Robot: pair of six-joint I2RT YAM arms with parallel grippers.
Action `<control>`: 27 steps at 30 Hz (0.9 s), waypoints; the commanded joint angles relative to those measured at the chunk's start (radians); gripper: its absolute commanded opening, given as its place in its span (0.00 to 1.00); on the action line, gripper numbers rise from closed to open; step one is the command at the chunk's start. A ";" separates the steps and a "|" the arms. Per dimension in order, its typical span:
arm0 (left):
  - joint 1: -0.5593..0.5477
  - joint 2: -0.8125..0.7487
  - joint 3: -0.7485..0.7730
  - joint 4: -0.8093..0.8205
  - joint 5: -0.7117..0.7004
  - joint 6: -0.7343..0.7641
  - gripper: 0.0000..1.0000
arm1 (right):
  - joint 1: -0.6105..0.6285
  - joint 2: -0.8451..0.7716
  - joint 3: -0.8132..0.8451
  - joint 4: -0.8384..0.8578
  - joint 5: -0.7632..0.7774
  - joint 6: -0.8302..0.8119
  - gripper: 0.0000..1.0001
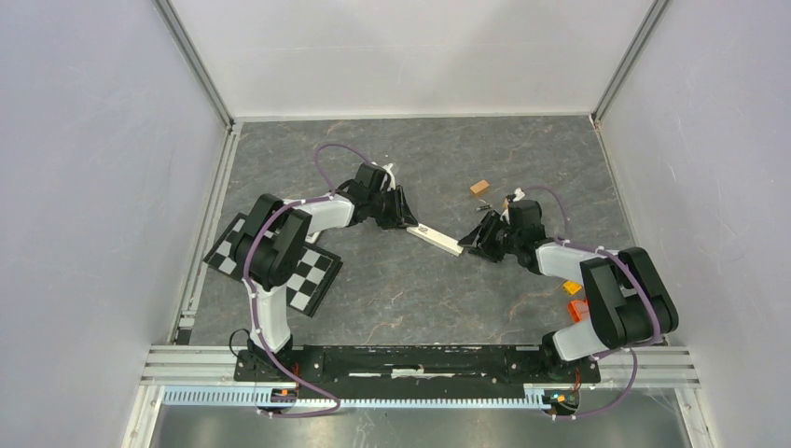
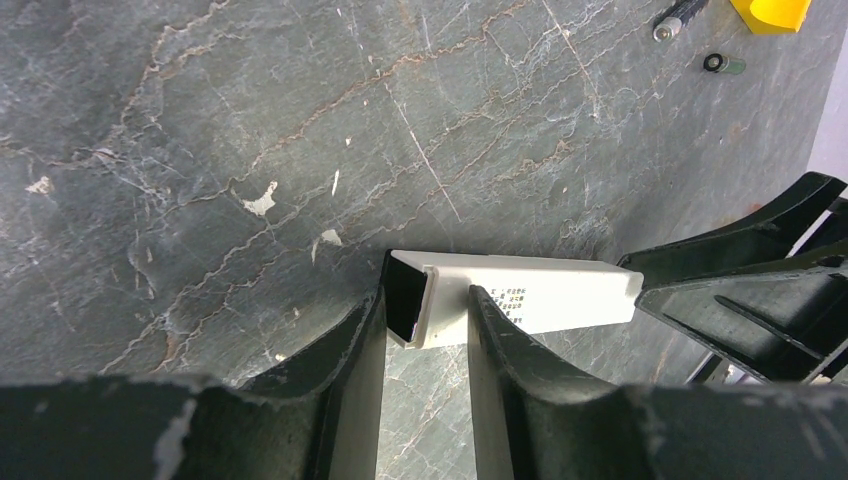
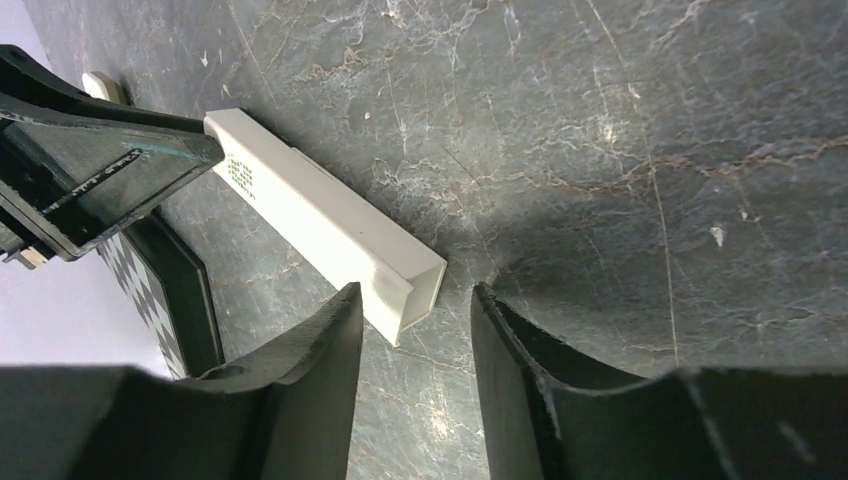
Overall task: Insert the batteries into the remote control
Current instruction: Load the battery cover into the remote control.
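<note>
We looked down on a grey marbled table (image 1: 392,299) enclosed by white walls. At 8 o'clock a flat black-and-white checkered board (image 1: 312,280) lay beneath the left arm.

The left gripper (image 2: 427,295) pointed toward the centre. Its black fingers stood at either side of the hollow end of a long, narrow white plastic bar (image 1: 437,239) that carried a small printed label. One finger touched the bar's end face and the other crossed in front of the bar. We could not tell whether they clamped it or only rested against it.

The bar sat at the table's centre, running from about 10 o'clock to 4 o'clock between the two grippers.

The right gripper (image 3: 415,290) met the bar's other end with its fingers spread apart. That end sat in the gap close to one finger, with bare table showing before the other, so this gripper held nothing.

Two tiny dark cylindrical batteries (image 2: 722,64) lay loose on the table, well apart from the bar. In the left wrist view they sat at 1 o'clock. The greenish one pointed its end toward the camera. The other battery (image 2: 680,15), dark with a silvery tip, was cut off by the frame's top edge, near a bright yellow curved piece (image 2: 770,12).

A small brown block (image 1: 479,187) lay at 1 o'clock on the table. Small orange pieces (image 1: 578,308) lay at 4 o'clock beside the right arm.
</note>
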 commanded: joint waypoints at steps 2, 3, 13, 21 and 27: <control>-0.020 0.106 -0.066 -0.207 -0.128 0.107 0.38 | 0.020 0.016 0.024 0.004 0.037 -0.031 0.40; -0.021 0.107 -0.067 -0.204 -0.126 0.106 0.38 | 0.020 0.018 0.021 0.003 0.042 -0.034 0.36; -0.019 0.103 -0.101 -0.160 -0.077 0.083 0.31 | 0.035 0.018 -0.031 -0.035 0.109 -0.086 0.21; -0.019 0.117 -0.128 -0.094 0.000 0.058 0.24 | 0.072 0.023 -0.051 -0.036 0.164 -0.055 0.16; -0.019 0.116 -0.166 -0.047 0.043 0.046 0.18 | 0.131 0.036 -0.046 -0.039 0.232 0.022 0.10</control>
